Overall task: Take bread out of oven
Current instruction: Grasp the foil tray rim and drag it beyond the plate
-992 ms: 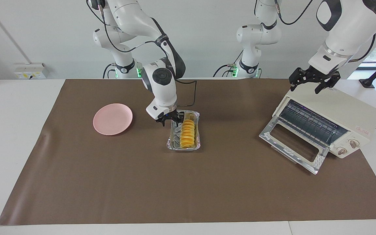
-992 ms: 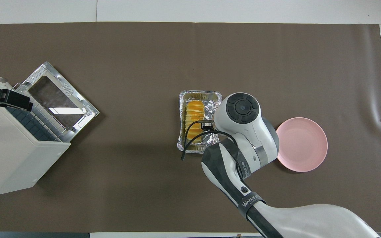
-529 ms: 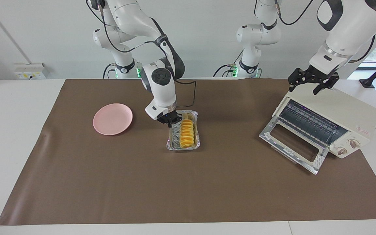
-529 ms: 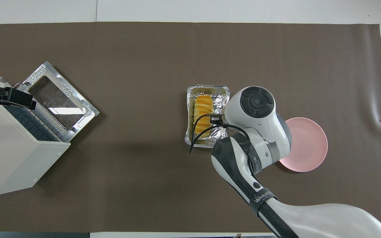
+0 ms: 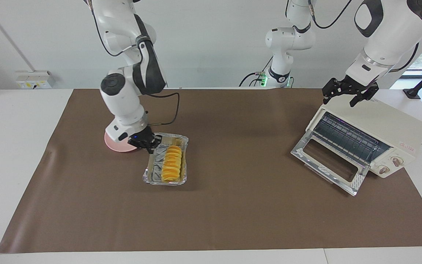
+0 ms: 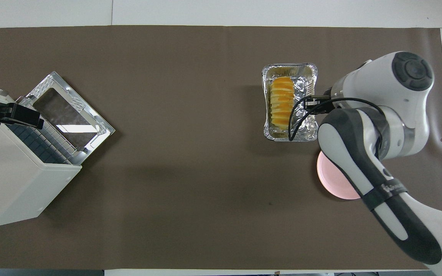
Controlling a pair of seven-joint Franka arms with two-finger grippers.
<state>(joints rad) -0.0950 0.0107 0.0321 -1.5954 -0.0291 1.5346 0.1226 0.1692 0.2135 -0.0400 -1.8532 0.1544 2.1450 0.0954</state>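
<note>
Fingers of the right gripper (image 5: 148, 140) pinch the foil tray (image 5: 152, 175) rim beside the bread (image 5: 171, 163); left gripper (image 5: 347, 92) fingers spread above the oven (image 5: 383, 124). Bread looks soft and light; hold its sides gently.

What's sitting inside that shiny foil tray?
The bread, a ridged golden loaf, lies inside the foil tray. The tray's floor under the loaf is covered, so nothing can be seen there.

We see the bread (image 6: 281, 102) lying in a foil tray (image 6: 308, 73) held above the brown mat (image 6: 190, 184); the right arm (image 6: 363, 161) covers part of a pink plate (image 6: 330, 180); the oven (image 6: 10, 168) door (image 6: 69, 111) hangs open.
</note>
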